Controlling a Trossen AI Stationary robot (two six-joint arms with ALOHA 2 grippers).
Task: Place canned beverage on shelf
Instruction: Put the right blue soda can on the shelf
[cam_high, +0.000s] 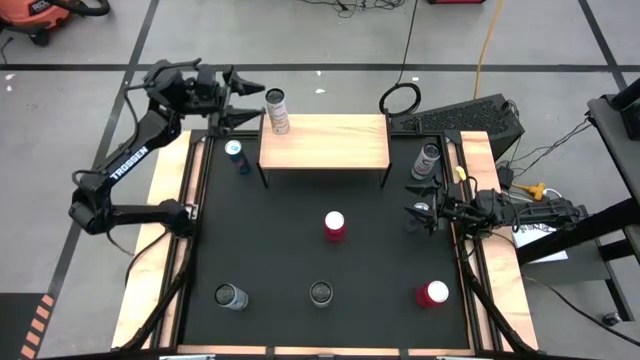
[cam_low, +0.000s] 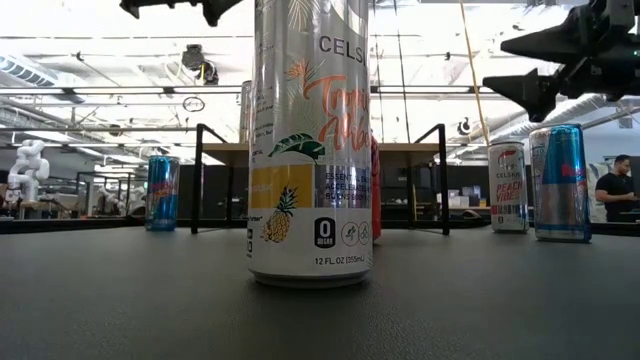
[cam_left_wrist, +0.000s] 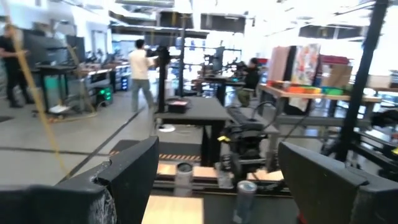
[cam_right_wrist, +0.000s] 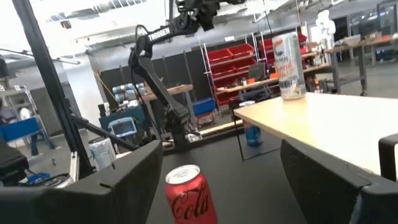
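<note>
**One can on the shelf, seven on the mat**

I am counting eight cans. One tall white-and-silver can (cam_high: 277, 110) is standing upright on the left end of the small light-wood shelf on thin black legs (cam_high: 330, 143), at the far side of the large black mat (cam_high: 290, 245).

Seven more are standing on the mat: a blue can (cam_high: 237, 155) just left of the shelf, a silver can (cam_high: 428, 160) just right of it, a blue can beneath my right gripper, a red cola can (cam_high: 334, 225) in the middle, and three along the near edge — a silver one (cam_high: 231, 296) at left, a silver one (cam_high: 321, 293) in the centre, a red one (cam_high: 432, 294) at right.

I am holding my left gripper (cam_high: 243, 98) above the shelf's left end, beside the shelved can, fingers spread wide and gripping nothing. My right gripper (cam_high: 418, 212) is hanging at the mat's right edge, pointing toward the cola can, fingers also parted and empty.
</note>
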